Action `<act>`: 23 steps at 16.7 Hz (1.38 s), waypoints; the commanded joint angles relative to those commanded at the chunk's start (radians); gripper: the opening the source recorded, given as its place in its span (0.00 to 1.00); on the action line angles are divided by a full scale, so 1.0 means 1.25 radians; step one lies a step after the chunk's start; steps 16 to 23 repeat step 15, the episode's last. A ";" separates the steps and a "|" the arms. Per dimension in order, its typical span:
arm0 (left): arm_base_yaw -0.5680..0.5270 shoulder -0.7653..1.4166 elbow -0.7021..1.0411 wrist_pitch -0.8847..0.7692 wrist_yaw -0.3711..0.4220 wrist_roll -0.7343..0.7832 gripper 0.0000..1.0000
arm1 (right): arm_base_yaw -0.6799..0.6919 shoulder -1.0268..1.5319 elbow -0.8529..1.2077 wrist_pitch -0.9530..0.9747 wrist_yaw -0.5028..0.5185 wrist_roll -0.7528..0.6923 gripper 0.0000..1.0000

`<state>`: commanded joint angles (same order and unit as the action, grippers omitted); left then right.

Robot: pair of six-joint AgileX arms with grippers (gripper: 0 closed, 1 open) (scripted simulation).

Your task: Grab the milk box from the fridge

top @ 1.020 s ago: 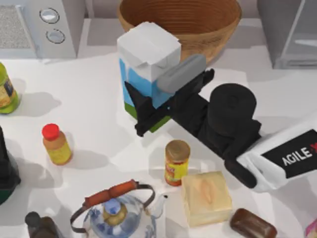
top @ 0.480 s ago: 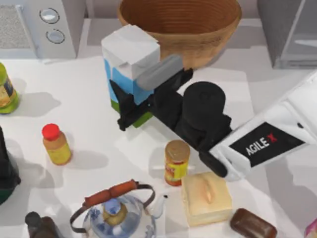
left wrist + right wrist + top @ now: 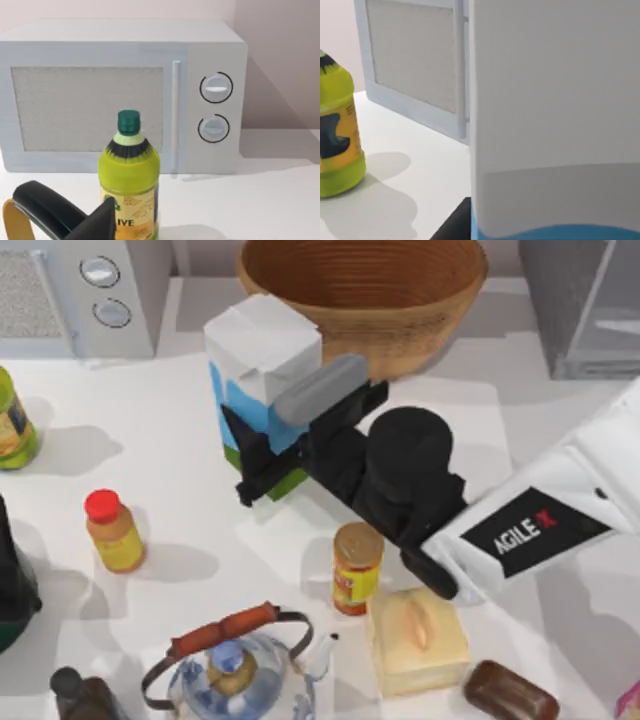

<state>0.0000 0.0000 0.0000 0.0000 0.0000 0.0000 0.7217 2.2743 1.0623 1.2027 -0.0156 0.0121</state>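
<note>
Where bowl (image 3: 365, 295) crowds milk box (image 3: 262, 360)

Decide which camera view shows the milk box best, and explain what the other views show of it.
The top view shows it best: the whole milk box stands on the table in front of the wooden bowl, with the right gripper closed on its side. The right wrist view shows part of its white wall and blue band close up. The left wrist view faces the microwave instead.

The right arm (image 3: 545, 525) has a white shell with a black panel lettered "AGILE" in white and a red X. Its wrist is a black, rounded block, and the end effector (image 3: 290, 445) has black fingers under a grey bar.
</note>
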 joint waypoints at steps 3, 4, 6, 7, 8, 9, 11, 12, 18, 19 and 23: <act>0.000 0.000 0.000 0.000 0.000 0.000 1.00 | 0.000 0.000 0.000 0.000 0.000 0.000 0.53; 0.000 0.000 0.000 0.000 0.000 0.000 1.00 | 0.000 0.000 0.000 0.000 0.000 0.000 0.60; 0.000 0.000 0.000 0.000 0.000 0.000 1.00 | 0.000 0.000 0.000 0.000 0.000 0.000 0.75; 0.000 0.000 0.000 0.000 0.000 0.000 1.00 | 0.000 0.000 0.000 0.000 0.000 0.000 0.83; 0.000 0.000 0.000 0.000 0.000 0.000 1.00 | 0.000 0.000 0.000 0.000 0.000 0.000 0.90; 0.000 0.000 0.000 0.000 0.000 0.000 1.00 | 0.000 0.000 0.000 0.000 0.000 0.000 0.98; 0.000 0.000 0.000 0.000 0.000 0.000 1.00 | 0.000 0.000 0.000 0.000 0.000 0.000 1.00; 0.000 0.000 0.000 0.000 0.000 0.000 1.00 | 0.000 0.000 0.000 0.000 0.000 0.000 1.00; 0.000 0.000 0.000 0.000 0.000 0.000 1.00 | 0.000 0.000 0.000 0.000 0.000 0.000 1.00; 0.000 0.000 0.000 0.000 0.000 0.000 1.00 | 0.000 0.000 0.000 0.000 0.000 0.000 1.00; 0.000 0.000 0.000 0.000 0.000 0.000 1.00 | 0.000 0.000 0.000 0.000 0.000 0.000 1.00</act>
